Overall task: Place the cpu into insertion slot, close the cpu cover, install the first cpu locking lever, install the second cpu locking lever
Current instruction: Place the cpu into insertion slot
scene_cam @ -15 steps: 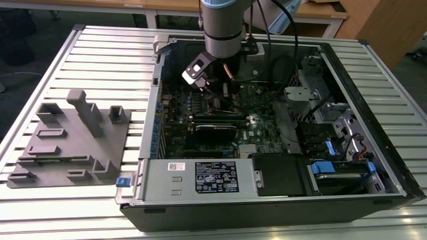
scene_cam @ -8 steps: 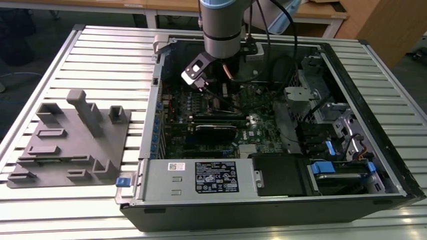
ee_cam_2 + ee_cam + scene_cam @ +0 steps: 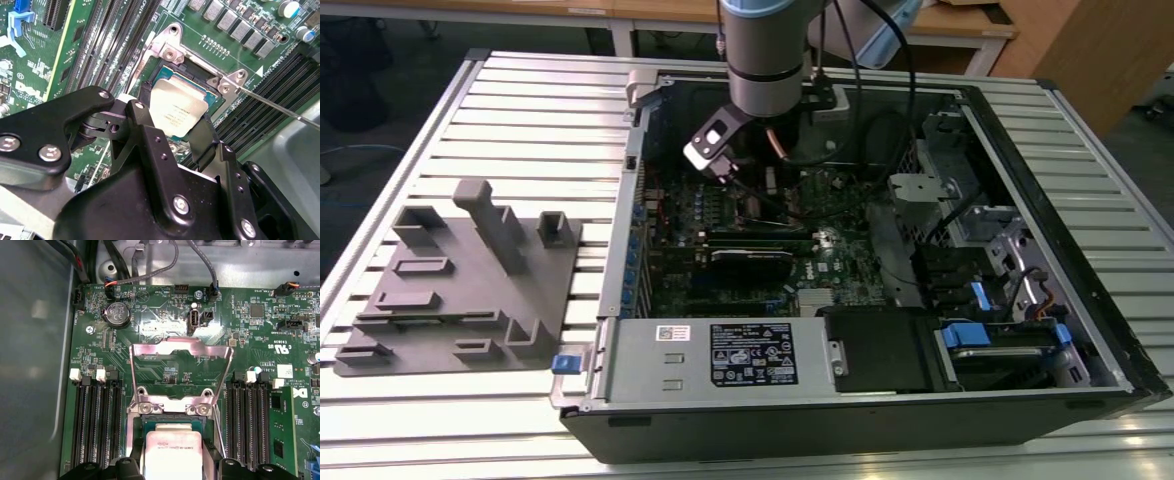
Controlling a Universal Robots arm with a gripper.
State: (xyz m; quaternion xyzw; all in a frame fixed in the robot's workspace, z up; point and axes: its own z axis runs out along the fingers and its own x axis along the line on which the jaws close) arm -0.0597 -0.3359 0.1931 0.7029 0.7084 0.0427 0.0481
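Note:
The cpu (image 3: 177,102), a flat square chip with a silvery top, sits between my black fingers (image 3: 142,117), and my gripper (image 3: 174,117) is shut on its two edges. It hangs slightly tilted just over the insertion slot (image 3: 194,75), whose dark centre and metal rim show past the chip's far edge. In the first wrist view the cpu (image 3: 172,450) covers most of the slot. The cpu cover (image 3: 182,346) stands swung open beyond the slot. A thin locking lever (image 3: 277,106) sticks out beside the slot, unlatched. In the exterior view my gripper (image 3: 747,195) is down inside the computer case (image 3: 1067,150).
Long black memory slots (image 3: 97,425) flank the socket on both sides. Cables (image 3: 195,260) run along the case wall beyond the board. A black card (image 3: 750,262) and the power supply (image 3: 720,355) lie in the case. A grey fixture block (image 3: 467,280) sits at the exterior view's left.

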